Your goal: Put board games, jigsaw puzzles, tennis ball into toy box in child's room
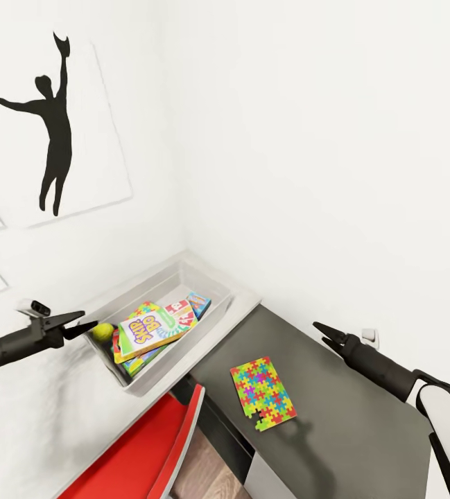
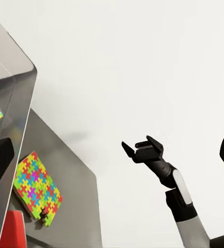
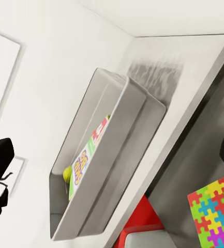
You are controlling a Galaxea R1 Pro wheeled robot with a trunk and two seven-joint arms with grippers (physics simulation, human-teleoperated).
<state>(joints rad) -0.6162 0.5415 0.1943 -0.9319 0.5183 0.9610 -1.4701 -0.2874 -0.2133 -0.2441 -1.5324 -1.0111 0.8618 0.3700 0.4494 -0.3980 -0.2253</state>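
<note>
- My left fingers (image 1: 89, 326) sit apart and empty beside the toy box (image 1: 214, 322) on the worktop (image 1: 249, 298).
- My right fingers (image 1: 324, 333) are apart, empty.
- Skip-Bo box (image 1: 145, 333), tennis ball (image 1: 102, 331) lie inside; one jigsaw puzzle (image 1: 263, 393) rests on the lower dark cabinet (image 1: 349, 430).

Probably child's room: toy box (image 1: 219, 310), jigsaw puzzle (image 1: 262, 392)

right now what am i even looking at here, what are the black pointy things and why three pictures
The black pointy things are a simulated robot's two grippers. The head view looks down over both: the left gripper and the right gripper, both open and holding nothing. The other two pictures come from cameras near each gripper. On the pale table sits a grey toy box holding board games and a tennis ball. One jigsaw puzzle lies outside it, on a lower dark cabinet.
</note>
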